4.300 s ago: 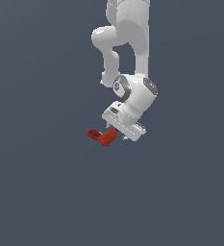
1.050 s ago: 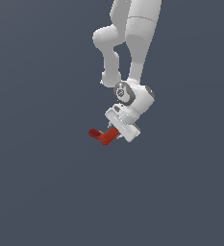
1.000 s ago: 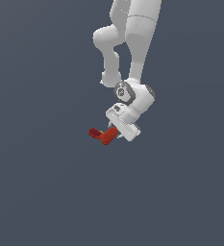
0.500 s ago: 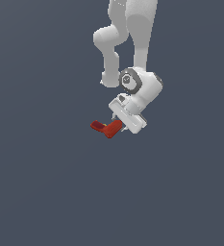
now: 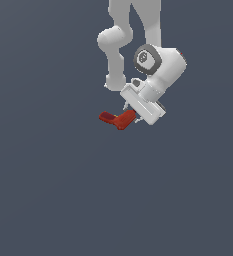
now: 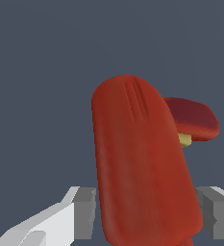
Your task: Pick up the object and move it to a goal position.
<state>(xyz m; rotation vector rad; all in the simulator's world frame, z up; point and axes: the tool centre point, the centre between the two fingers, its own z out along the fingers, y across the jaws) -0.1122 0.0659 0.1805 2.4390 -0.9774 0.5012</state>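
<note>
The object [image 5: 117,119] is a small red L-shaped block, held in the air in the exterior view, below and to the left of the white hand. My gripper [image 5: 129,117] is shut on its brighter red arm. In the wrist view that arm [image 6: 137,163] fills the space between my two grey fingertips [image 6: 85,211], and the gripper [image 6: 149,216] is closed around it. The darker red arm [image 6: 191,118] sticks out sideways at the far end, with a tiny yellow spot [image 6: 184,139] under it. The fingertips show on either side of the brighter arm in the exterior view.
The white arm [image 5: 158,62] comes down from the top of the exterior view. Around it is only a plain dark blue-grey ground [image 5: 48,190]. No goal marker shows.
The gripper has risen a little and shifted toward the exterior view's right, carrying the red block with it. The wrist has tilted further over.
</note>
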